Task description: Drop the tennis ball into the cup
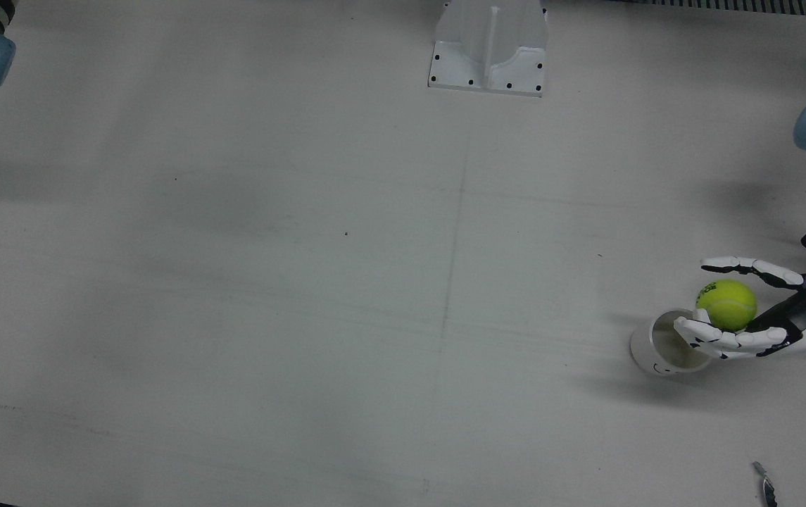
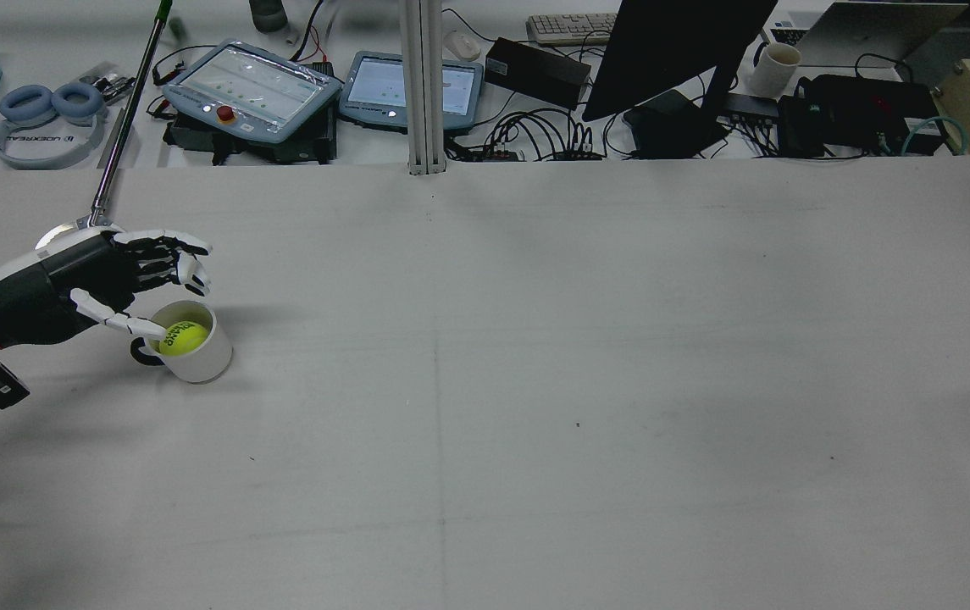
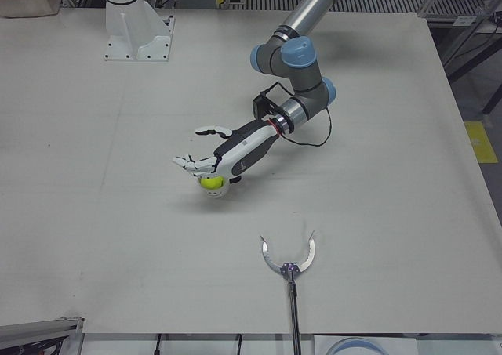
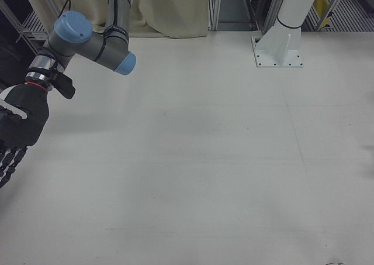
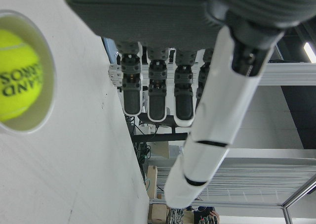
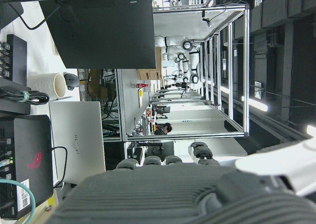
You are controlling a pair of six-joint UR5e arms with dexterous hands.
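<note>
Pale grey tabletop point(image 2: 535, 381) stretches wide and bare before you, with monitors, tablets and cables crowding the bench beyond its far edge. Your left hand point(image 2: 103, 275) hovers over the white cup point(image 2: 192, 343) with fingers spread and released, holding nothing. Your right hand point(image 4: 14, 133) hangs well apart over the other half, its fingers extended level and empty as far as the right-front view shows. The tennis ball point(image 2: 183, 337) already sits in the cup, directly beneath the left hand's palm and just beside its thumb, so your next move is probably a straight lift up and away, taking care the thumb doesn't catch the rim. Black lettering on the ball point(image 5: 19, 75) is only partly legible, reading "LAND" and "ARROS".
</note>
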